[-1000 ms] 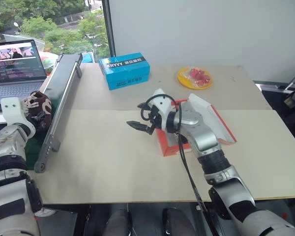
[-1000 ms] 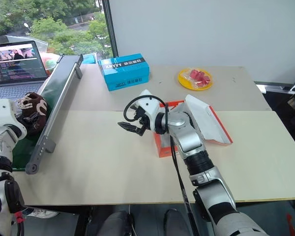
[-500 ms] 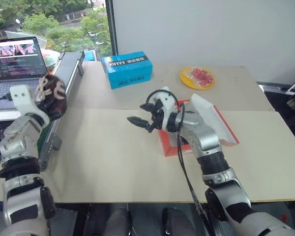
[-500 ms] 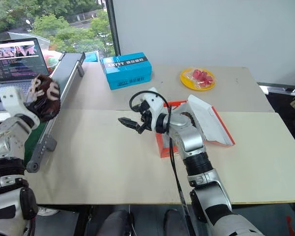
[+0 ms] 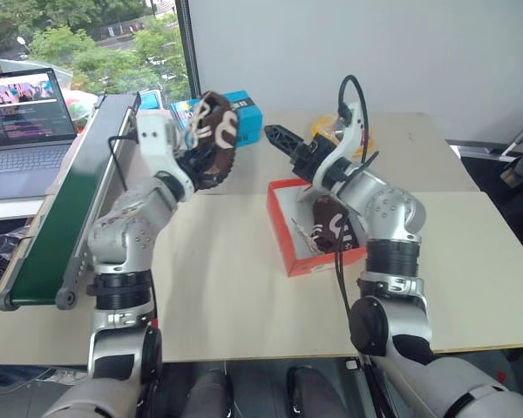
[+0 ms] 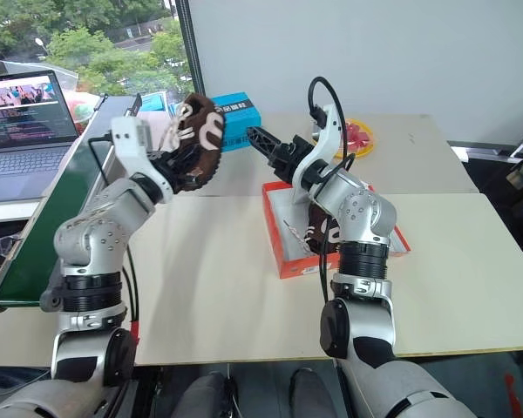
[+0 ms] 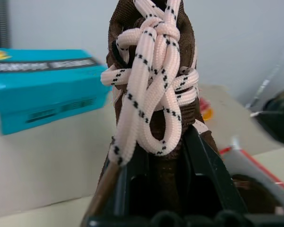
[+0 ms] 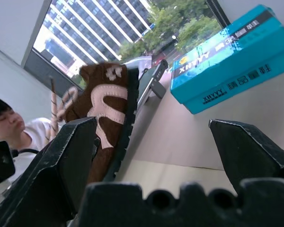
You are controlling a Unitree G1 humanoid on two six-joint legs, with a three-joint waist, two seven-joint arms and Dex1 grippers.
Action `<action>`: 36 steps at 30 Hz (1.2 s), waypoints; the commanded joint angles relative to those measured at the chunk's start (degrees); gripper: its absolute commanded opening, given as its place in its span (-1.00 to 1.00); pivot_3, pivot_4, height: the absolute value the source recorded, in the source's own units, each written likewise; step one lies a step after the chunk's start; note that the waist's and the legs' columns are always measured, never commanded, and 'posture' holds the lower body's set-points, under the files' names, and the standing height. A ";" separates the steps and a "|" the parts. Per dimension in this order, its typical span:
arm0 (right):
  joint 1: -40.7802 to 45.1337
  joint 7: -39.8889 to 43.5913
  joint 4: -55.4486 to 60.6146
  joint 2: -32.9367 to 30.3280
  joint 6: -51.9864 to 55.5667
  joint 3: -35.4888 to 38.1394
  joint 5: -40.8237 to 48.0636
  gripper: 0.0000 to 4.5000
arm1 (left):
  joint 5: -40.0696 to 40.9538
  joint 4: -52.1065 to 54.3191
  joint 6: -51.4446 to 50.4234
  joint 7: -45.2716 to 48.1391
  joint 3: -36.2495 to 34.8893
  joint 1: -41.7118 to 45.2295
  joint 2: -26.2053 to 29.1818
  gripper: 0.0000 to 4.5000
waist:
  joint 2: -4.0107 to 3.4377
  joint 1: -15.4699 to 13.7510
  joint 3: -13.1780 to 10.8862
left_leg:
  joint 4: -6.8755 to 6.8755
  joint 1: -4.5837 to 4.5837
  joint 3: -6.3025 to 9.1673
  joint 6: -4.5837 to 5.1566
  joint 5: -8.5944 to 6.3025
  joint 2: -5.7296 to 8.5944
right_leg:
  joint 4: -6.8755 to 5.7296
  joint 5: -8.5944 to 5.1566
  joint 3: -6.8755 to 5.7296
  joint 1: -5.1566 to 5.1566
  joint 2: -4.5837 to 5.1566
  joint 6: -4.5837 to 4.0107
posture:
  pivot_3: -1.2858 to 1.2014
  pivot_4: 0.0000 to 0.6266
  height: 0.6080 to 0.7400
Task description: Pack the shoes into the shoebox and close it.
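While both arms are raised over the table, we note:

Left arm pose: bent up from the lower left of the head view, forearm rising toward the upper middle, the left gripper (image 5: pixel 194 159) held high and aimed toward the frame's centre.
Left gripper state: we see it clenched on one shoe (image 5: pixel 213 139), its black fingers (image 7: pixel 204 165) pressed to the shoe's sides under the knotted cream laces (image 7: pixel 151 80) in the left wrist view.
Held shoe: lifted clear of the table (image 5: pixel 218 287), sole toward the right gripper, the blue box (image 5: pixel 247 109) behind it, white curly mark facing us, left of the shoebox and apart from it.
Right arm pose: rises from the lower right, elbow bent at mid-frame, forearm reaching up and left above the shoebox (image 5: pixel 283 235).
Right gripper state: we see the right gripper (image 5: pixel 283 139) released, fingers spread wide and grasping nothing; in the right wrist view the held shoe shows between its fingers (image 8: pixel 71 156), some way off.
Second shoe (image 5: pixel 333 225): lying inside the shoebox, just below the right forearm, partly hidden by it.
Shoebox: orange-red, centre-right of the frame on the table, top open.
Gap: the two grippers face each other in the upper middle, near but not touching.
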State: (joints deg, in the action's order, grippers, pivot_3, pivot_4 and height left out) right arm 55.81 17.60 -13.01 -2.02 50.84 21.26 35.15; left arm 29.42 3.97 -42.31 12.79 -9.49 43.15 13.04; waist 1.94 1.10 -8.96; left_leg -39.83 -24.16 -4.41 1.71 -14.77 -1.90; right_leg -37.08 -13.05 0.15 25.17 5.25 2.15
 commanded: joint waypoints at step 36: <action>9.94 2.74 -4.86 -16.64 -3.31 -6.47 -1.85 -0.83 | 0.81 2.74 -1.21 12.38 -4.51 -8.51 20.29 0.56 | -0.11 0.05 -0.07 | 0.03 -0.04 -0.02 0.05 0.00 0.00 | 0.07 -0.01 0.00 0.07 -0.03 0.00 | 0.03 -0.52 1.00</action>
State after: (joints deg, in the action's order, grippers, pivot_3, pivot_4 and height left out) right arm 62.90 17.57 -17.97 -16.57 48.84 17.79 35.79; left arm 29.67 4.20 -44.61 22.82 -14.36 34.67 32.79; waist 1.83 1.15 -9.04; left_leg -39.80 -24.20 -4.46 1.77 -14.77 -1.88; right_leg -36.99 -13.05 0.16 25.23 5.25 2.15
